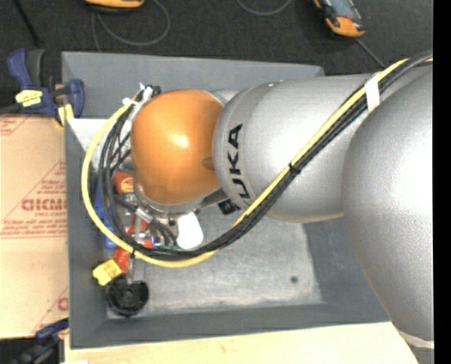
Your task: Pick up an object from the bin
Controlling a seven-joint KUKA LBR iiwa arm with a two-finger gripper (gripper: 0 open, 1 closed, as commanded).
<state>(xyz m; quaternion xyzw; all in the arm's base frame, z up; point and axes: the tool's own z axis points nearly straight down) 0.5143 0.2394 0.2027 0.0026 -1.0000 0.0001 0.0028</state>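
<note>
arm: the arm (308, 158) reached in from the right, its orange cover (176, 146) hanging over the left half of the bin (286, 279).
hand: the hand (154, 227) sat low under that cover, down among the heap; how far open it was, or whether it had anything, i could not tell, as the cover hid it.
nearest thing: a white rounded piece (189, 232) lay just beside the hand, on the side toward the bin's middle, partly tucked under the wrist.
others close by: a red-orange bit (121, 258) and a yellow piece (102, 272) lay near the front-left, with a black round thing (126, 296) in the front-left corner, apart from the hand.
rest: a tangle of small coloured things lay under the cover, too hidden to name.
handling, white piece: it looked light, stiff and smooth, so likely slippery; i'd have closed across its narrower width, near the middle, not on the curved end.
handling, black round thing: it looked stiff and light, and a grip across its rim seemed the safest hold.
risk: things were crowded there, so a neighbour could have been pinched along with the target.
</note>
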